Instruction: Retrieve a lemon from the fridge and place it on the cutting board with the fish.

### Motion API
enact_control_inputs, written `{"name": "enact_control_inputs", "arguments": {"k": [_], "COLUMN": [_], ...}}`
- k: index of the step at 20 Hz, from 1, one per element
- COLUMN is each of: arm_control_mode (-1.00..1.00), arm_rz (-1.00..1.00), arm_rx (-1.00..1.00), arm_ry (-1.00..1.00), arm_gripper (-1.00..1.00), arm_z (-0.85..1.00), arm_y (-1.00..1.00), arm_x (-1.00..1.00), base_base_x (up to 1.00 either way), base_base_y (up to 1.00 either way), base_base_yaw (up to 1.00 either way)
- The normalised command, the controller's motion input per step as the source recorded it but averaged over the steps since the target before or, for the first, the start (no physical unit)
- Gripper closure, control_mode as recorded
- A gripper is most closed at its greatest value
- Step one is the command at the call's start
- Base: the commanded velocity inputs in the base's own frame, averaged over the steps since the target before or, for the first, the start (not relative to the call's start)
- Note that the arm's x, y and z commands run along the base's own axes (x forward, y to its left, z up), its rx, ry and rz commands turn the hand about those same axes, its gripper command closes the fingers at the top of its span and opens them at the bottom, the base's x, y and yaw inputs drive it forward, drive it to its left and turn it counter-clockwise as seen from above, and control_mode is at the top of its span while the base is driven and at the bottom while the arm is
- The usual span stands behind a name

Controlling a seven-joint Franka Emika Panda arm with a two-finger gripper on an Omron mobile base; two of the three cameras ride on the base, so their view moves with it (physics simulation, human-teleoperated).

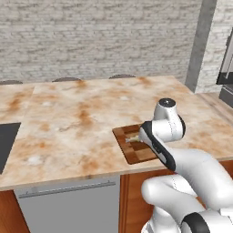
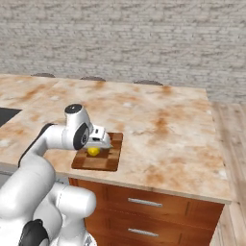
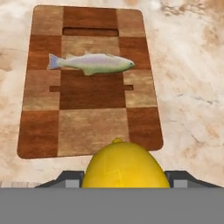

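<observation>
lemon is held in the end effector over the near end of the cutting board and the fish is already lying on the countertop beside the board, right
Not quite. The lemon is held in the end effector over the cutting board's near end, but the fish lies on the board itself, toward its far end, as the hand view shows.

Cutting board (image 1: 132, 144) on marbled countertop (image 1: 73, 123), partly behind arm (image 1: 182, 159).
</observation>
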Motion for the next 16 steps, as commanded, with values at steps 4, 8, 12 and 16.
{"name": "enact_control_inputs", "arguments": {"k": [4,8,12,16], "arm_control_mode": [-1.00,-1.00,-1.00,-1.00], "arm_rz": [0.00,0.00,0.00,0.00], "arm_rx": [0.02,0.04,0.00,0.00], "arm_ry": [-0.02,-0.01,-0.01,-0.03], "arm_gripper": [1.00,1.00,1.00,1.00], "arm_z": [-0.14,-0.40,-0.41,-0.27], "arm_y": [0.00,0.00,0.00,0.00], "arm_x": [0.05,0.04,0.10,0.11], "base_base_x": [0.00,0.00,0.00,0.00], "base_base_y": [0.00,0.00,0.00,0.00], "base_base_yaw": [0.00,0.00,0.00,0.00]}}
